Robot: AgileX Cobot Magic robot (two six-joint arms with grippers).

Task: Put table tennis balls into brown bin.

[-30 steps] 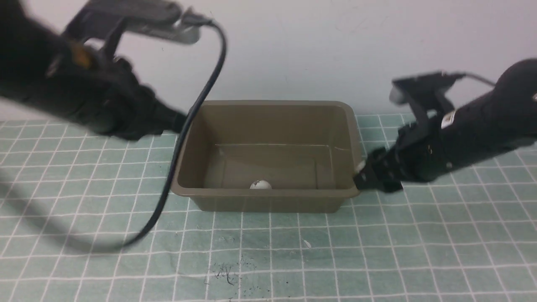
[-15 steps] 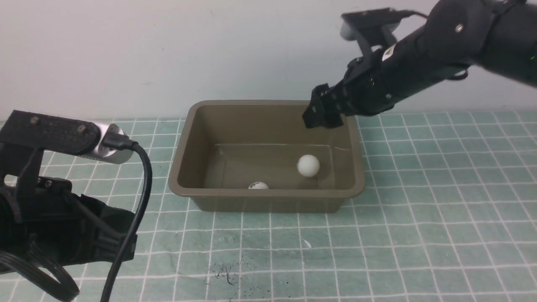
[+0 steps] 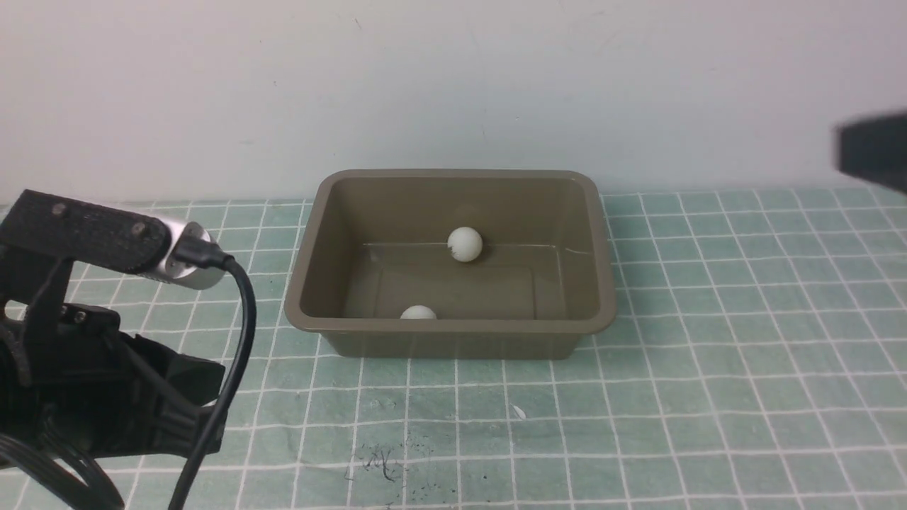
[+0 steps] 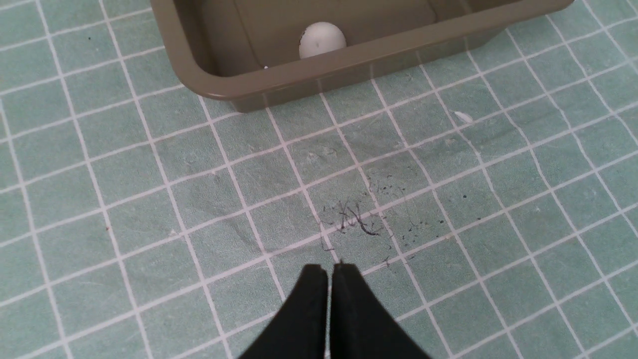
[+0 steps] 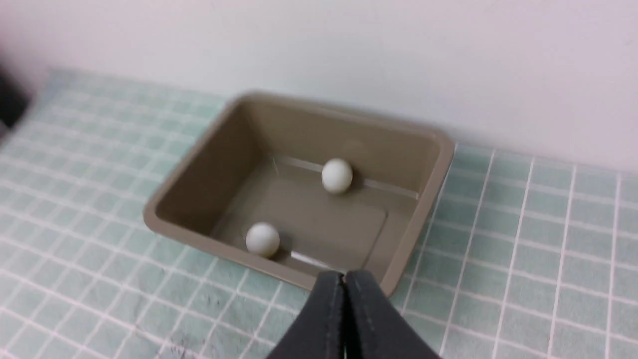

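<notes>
The brown bin stands in the middle of the green grid mat, against the wall. Both table tennis balls lie inside it. The marked ball rests at the far wall, and the other ball is half hidden behind the near wall. The right wrist view shows the two balls apart on the bin floor. My right gripper is shut and empty, up and back from the bin. My left gripper is shut and empty over the mat in front of the bin.
My left arm and its black cable fill the lower left. Only a blurred dark piece of the right arm shows at the right edge. Pencil scribbles and a white fleck mark the mat.
My right arm has drawn back from above the bin to the right edge. The ball it dropped rolled to the far wall. The left arm came down to the lower left a second ago.
</notes>
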